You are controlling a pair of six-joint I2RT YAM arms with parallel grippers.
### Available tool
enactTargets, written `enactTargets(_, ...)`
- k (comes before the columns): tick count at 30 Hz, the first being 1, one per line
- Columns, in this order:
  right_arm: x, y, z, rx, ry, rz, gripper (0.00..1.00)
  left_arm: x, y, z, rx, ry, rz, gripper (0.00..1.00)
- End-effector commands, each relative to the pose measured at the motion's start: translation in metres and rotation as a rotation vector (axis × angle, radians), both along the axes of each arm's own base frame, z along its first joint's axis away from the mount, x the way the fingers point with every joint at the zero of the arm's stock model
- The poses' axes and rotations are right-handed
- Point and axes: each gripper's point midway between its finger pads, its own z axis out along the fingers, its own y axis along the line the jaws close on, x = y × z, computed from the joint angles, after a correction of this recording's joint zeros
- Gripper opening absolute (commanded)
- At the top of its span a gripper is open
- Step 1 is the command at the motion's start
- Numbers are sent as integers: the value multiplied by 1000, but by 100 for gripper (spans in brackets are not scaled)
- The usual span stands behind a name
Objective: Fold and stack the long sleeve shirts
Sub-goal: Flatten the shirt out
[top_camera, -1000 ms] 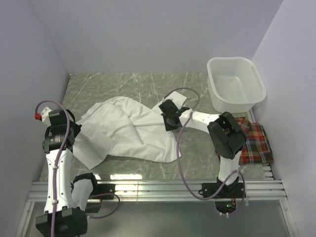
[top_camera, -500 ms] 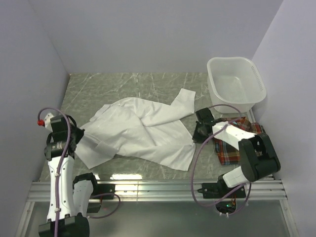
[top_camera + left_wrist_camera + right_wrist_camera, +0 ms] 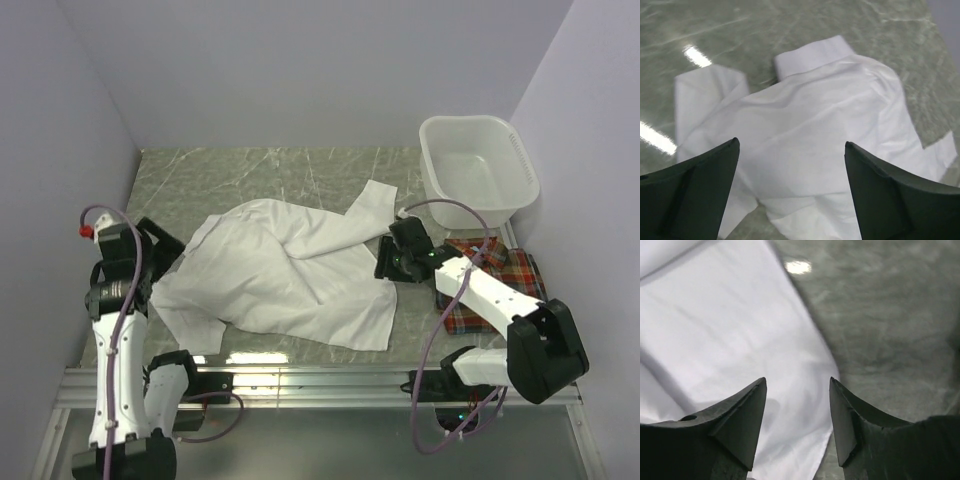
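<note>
Green marbled tabletop (image 3: 300,170) fills a white-walled booth, with a white plastic basin (image 3: 478,170) in the far right corner. Of the 2 shirts, the plaid shirt (image 3: 515,290) looks already folded: it lies as a compact rectangle at the table's right edge, partly under the right arm. The white shirt (image 3: 290,275) is the work left. It sprawls rumpled across the middle, 1 sleeve (image 3: 372,205) reaching toward the basin and its collar (image 3: 812,52) toward the left side. It is neither flattened nor folded, and not yet stacked with the plaid one, so I judge the task about half done.

Left gripper (image 3: 791,145) hovers over the shirt's left part, jaws wide apart with nothing between them. Right gripper (image 3: 797,381) sits over the shirt's right edge, jaws apart and empty too, with cloth under 1 finger and bare marble under the other.

Bare table shows behind the shirt, plus a strip in front toward the metal rail (image 3: 320,380). The left wall stands close to the left arm. The plaid shirt and basin hem in the right, so the freest room for spreading seems to be the far middle.
</note>
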Motion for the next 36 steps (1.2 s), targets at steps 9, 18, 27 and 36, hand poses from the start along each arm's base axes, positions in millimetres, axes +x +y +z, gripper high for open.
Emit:
enactTargets(9,47,67,42,-8,-207,320,58,152,-90,17,172,-40,-589,89)
enactTargets(18,40,93,18,-34,-164,413,59,248,-133,-51,291,89,-819,86)
enactTargets(27,24,98,-6,-34,-105,440,73,289,-150,-104,328,145,-943,81)
enactTargets(36,18,97,-22,-37,-58,434,73,292,-147,-134,337,201,-958,58)
